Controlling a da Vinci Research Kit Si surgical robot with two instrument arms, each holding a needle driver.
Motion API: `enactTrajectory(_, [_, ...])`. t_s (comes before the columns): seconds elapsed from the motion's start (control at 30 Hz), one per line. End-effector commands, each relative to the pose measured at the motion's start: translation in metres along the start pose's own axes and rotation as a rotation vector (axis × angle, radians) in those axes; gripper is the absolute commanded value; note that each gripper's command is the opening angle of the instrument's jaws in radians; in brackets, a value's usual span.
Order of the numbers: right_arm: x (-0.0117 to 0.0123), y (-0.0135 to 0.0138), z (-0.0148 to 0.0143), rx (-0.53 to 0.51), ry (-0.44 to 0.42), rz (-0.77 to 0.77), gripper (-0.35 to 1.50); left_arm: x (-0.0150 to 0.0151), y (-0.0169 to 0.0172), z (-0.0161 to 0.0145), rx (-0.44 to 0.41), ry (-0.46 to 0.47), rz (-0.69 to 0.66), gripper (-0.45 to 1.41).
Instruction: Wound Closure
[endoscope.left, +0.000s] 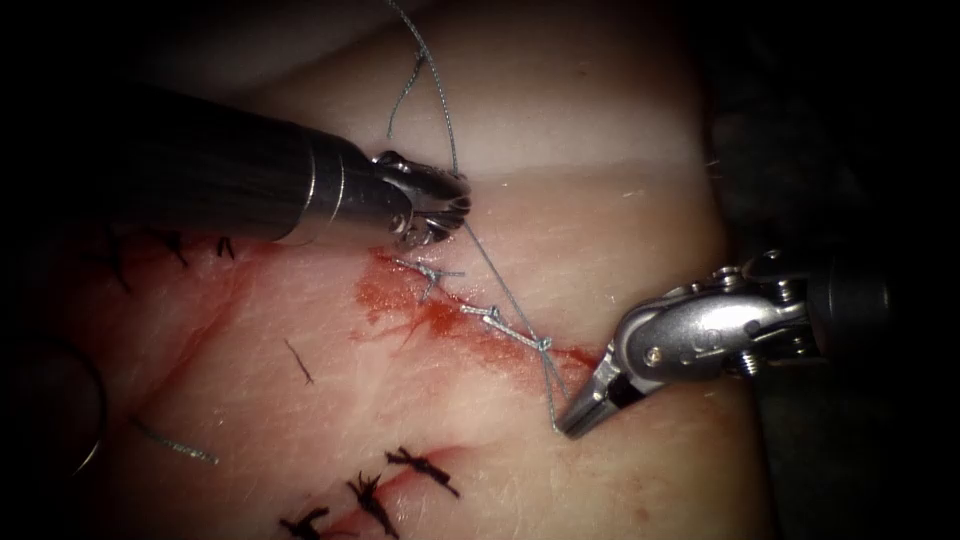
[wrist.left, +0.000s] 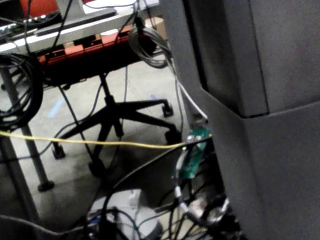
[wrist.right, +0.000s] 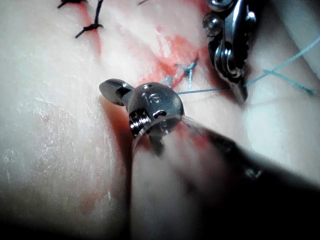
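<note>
The cut (endoscope.left: 455, 318) runs slantwise across the tissue (endoscope.left: 600, 200), stained with red fluid and closed by three grey knots (endoscope.left: 495, 318). A grey thread (endoscope.left: 505, 300) comes down from the top edge, passes through my left tool (endoscope.left: 455, 205), crosses the knots and ends at my right tool (endoscope.left: 572, 420). The left tool sits at the cut's upper left end, shut on the thread; its tip (wrist.right: 241, 92) also pinches it in the right wrist view. My right tool, at the cut's lower right end, is shut on the thread's end. Where the needle lies I cannot tell.
Dark stitches (endoscope.left: 420, 465) close an older cut near the lower edge, and more dark stitches (endoscope.left: 170, 245) sit at the left under the left shaft. A loose cut piece of grey thread (endoscope.left: 175, 445) lies on the tissue at the lower left.
</note>
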Motion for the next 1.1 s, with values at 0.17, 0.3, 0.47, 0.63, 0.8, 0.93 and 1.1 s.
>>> enactTrajectory(0.17, [0.0007,0.001,0.0005,0.011,-0.037,-0.042,-0.35,0.0003,0.0007,0.0013,0.038,0.034,0.037,-0.45])
enactTrajectory(0.3, [0.0002,0.0011,0.0008,0.001,-0.047,-0.015,-0.35,0.0005,0.0008,0.0021,0.047,0.053,0.056,-0.45])
enactTrajectory(0.47, [-0.0004,0.0011,0.0017,0.015,-0.043,-0.02,-0.35,0.001,0.0004,0.0038,0.061,0.079,0.078,-0.45])
enactTrajectory(0.63, [-0.0005,0.0007,0.003,0.024,-0.024,-0.016,-0.35,0.0016,-0.0002,0.0057,0.054,0.095,0.086,-0.45])
enactTrajectory(0.8, [-0.0003,0.0003,0.0031,0.041,-0.018,-0.026,-0.35,0.002,-0.0003,0.006,0.047,0.099,0.077,-0.45])
enactTrajectory(0.93, [-0.0002,0.0001,0.0027,0.044,-0.031,-0.037,-0.35,0.0017,0.0002,0.0055,0.032,0.099,0.078,-0.45])
enactTrajectory(1.1, [0.0002,0.0006,-0.0001,-0.124,-0.06,0.068,-0.35,0.0014,0.0016,0.0023,-0.06,0.053,0.07,-0.45])
